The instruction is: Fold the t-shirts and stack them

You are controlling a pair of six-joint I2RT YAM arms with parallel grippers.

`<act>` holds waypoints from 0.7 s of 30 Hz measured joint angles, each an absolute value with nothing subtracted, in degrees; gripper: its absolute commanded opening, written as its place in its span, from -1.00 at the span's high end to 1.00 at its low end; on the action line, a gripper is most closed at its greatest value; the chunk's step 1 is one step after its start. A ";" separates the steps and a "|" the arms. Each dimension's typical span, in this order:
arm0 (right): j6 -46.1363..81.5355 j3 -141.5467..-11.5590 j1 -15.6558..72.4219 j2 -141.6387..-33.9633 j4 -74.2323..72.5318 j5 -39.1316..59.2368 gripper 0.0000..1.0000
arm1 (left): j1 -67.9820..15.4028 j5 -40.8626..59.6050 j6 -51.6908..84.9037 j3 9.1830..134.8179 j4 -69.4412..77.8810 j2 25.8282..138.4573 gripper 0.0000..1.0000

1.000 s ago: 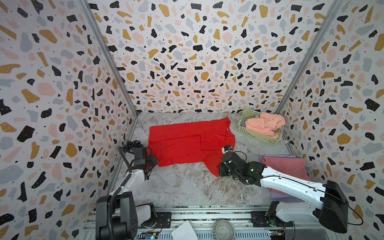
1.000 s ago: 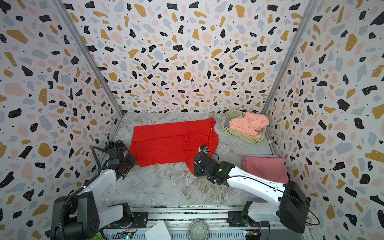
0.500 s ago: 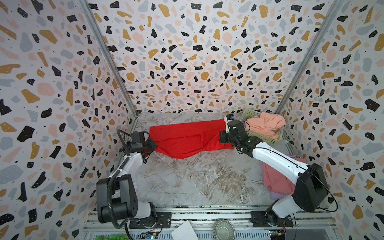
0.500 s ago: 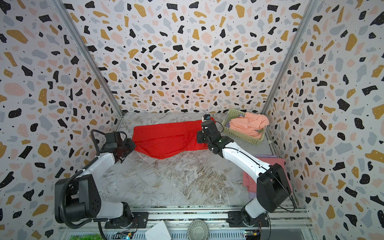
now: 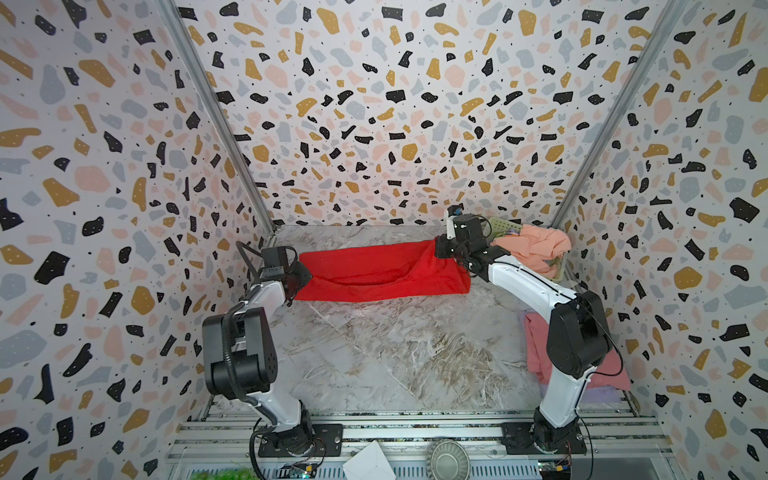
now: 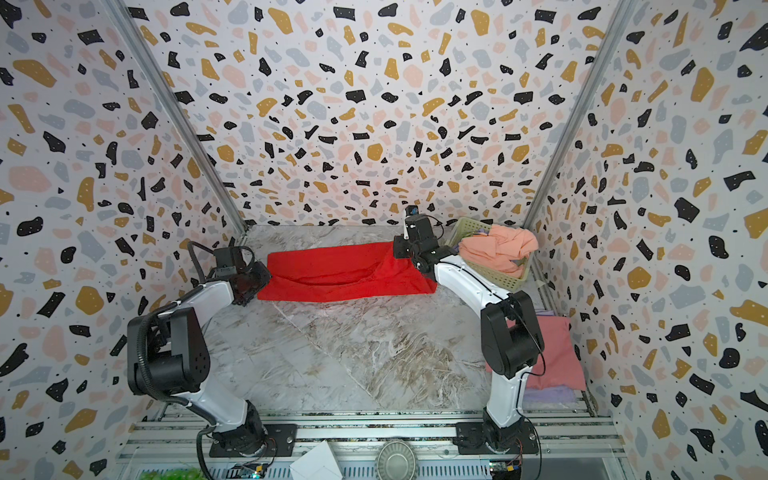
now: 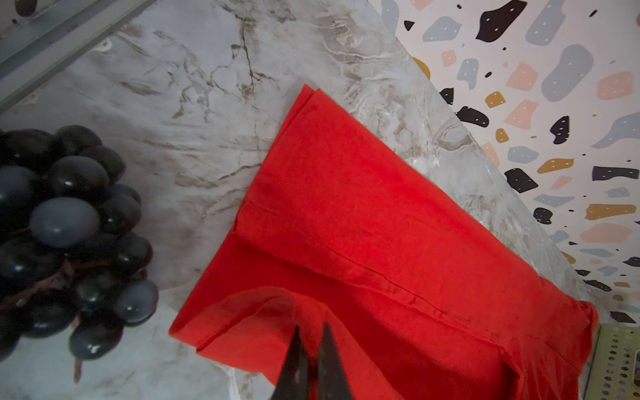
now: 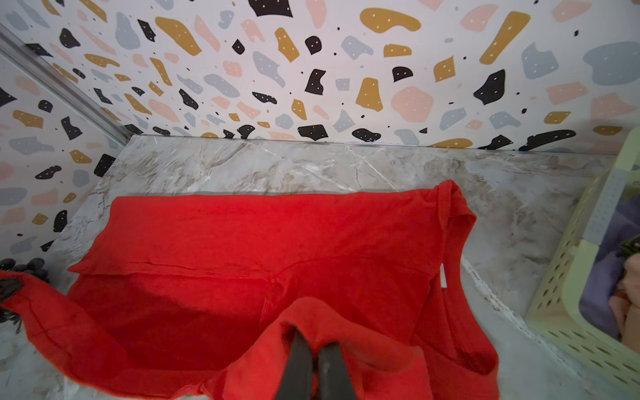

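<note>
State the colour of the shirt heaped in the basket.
Peach-orange. The shirt spills over the pale green basket, clearest in both top views.

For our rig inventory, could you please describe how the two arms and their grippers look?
Both arms have glossy white link shells with bulky black joint housings. The left arm carries a looping black cable. The left gripper and right gripper have slim, dark, tapered fingers.

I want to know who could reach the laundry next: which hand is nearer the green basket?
Right. The right hand, shut on the red t-shirt, sits just beside the green basket. The left hand grips the shirt's opposite end, across the table from the basket.
</note>
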State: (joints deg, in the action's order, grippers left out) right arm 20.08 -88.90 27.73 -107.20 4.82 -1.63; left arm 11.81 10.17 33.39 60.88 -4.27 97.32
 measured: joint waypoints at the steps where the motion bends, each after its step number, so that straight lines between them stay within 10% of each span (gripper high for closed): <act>1: 20.08 -90.00 27.40 -108.14 4.69 -1.45 1.00 | 11.90 10.20 33.39 61.49 -4.23 98.13 1.00; 10: 22.31 -96.25 24.67 -116.77 2.92 -0.05 0.99 | 12.23 10.48 33.78 67.40 -2.59 104.97 1.00; 12: 22.65 -98.17 24.34 -119.33 2.57 0.40 0.58 | 12.23 10.70 33.87 68.77 -2.42 106.69 0.95; 14: 22.72 -98.98 23.86 -121.30 0.97 1.23 0.04 | 12.23 10.76 34.09 69.82 -2.00 108.14 0.38; 16: 22.57 -99.02 23.33 -122.48 0.27 2.00 -0.02 | 12.34 10.72 34.54 70.37 -1.61 108.92 0.04; 21: 22.44 -98.91 22.09 -122.28 -0.21 2.42 -0.06 | 13.02 9.74 35.62 71.07 -1.10 108.73 -0.10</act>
State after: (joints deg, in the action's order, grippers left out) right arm 22.44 -98.91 22.09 -122.28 -0.21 2.42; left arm 13.02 9.74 35.62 71.07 -1.10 108.73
